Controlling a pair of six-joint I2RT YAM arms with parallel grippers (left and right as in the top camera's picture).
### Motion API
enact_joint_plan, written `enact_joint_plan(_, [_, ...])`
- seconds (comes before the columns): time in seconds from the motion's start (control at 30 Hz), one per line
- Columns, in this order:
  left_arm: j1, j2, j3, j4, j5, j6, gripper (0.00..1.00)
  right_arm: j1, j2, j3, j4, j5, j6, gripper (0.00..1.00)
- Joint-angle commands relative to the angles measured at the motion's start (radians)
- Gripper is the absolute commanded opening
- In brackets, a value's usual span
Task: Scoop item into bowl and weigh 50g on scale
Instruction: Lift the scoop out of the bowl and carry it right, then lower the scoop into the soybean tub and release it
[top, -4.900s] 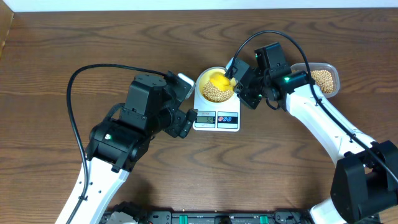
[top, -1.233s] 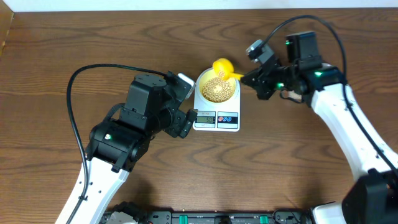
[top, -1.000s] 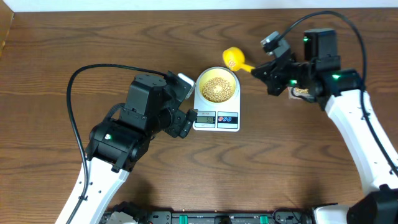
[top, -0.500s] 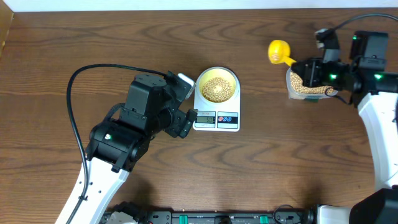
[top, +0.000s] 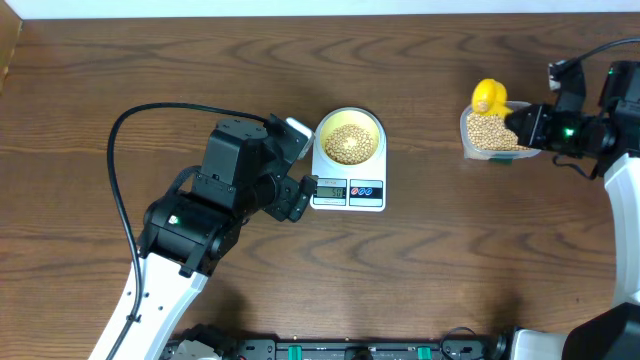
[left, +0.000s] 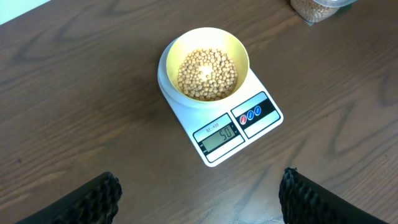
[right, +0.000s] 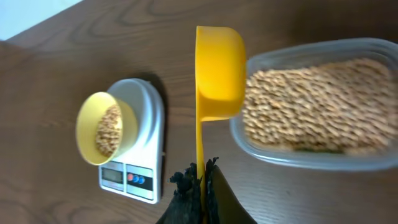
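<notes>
my right pincer is still clenching the handle of the yellow scoop. since half a second ago it is carrying the scoop farther right, so the cup is now hanging at the left rim of the clear tub. the bowl is sitting on the scale as before, holding the beans, and the display is reading 50. more beans are lying in the tub. my left pincer is hovering released over the table beside the scale, unmoved.
</notes>
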Motion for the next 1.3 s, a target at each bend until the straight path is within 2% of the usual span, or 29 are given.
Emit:
enact_joint_plan(0.0, [0.005,0.003,0.001,-0.003,0.009,0.010,0.84,-0.020,-0.026,0.021,-0.014,0.064,0.003,0.01])
enact_joint_plan(0.17, [0.005,0.003,0.001,-0.003,0.009,0.010,0.84,-0.027,-0.026,0.021,-0.039,0.189,0.003,0.01])
enact_joint_plan(0.37, [0.005,0.003,0.001,-0.003,0.009,0.010,0.84,-0.027,-0.026,0.021,-0.074,0.233,-0.057,0.01])
enact_joint_plan(0.6, [0.005,0.003,0.001,-0.003,0.009,0.010,0.83,-0.019,-0.026,0.021,-0.089,0.372,-0.076,0.01])
enact_joint_plan(0.93, [0.005,0.003,0.001,-0.003,0.009,0.010,0.83,0.093,-0.025,0.021,-0.083,0.561,-0.178,0.01])
enact_joint_plan(1.17, [0.005,0.003,0.001,-0.003,0.009,0.010,0.84,0.171,-0.025,0.021,-0.082,0.730,-0.181,0.01])
enact_joint_plan(1.27, [0.005,0.003,0.001,-0.003,0.009,0.010,0.83,0.176,-0.025,0.021,-0.081,0.743,-0.180,0.01])
